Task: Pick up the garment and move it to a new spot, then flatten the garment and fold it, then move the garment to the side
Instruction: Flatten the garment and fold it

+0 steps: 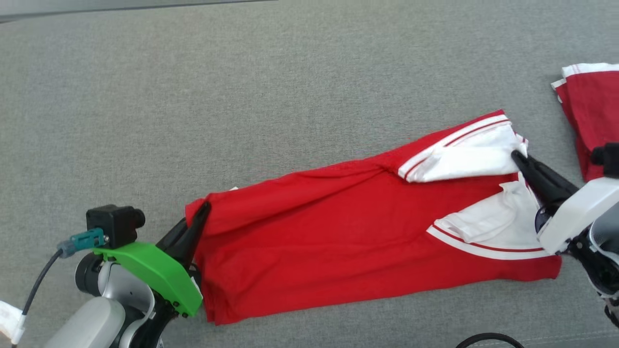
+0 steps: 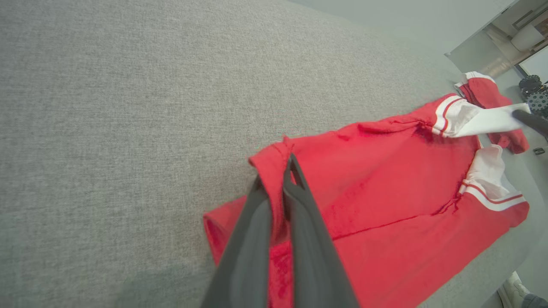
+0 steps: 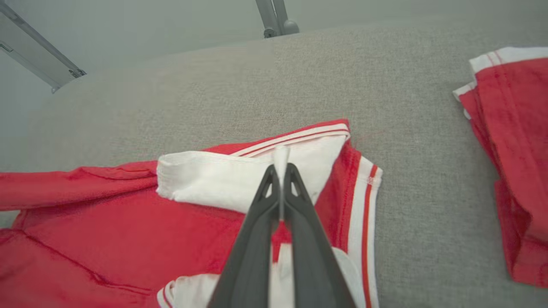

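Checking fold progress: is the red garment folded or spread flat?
Folded over, not flat: garment shows layered hem edges and long creases.

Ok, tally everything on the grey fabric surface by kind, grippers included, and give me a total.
Red garments with white striped trim: 2, the spread garment and the folded garment.
Dark two-fingered grippers: 2, left gripper and right gripper, both shut on the spread garment.
Total: 4
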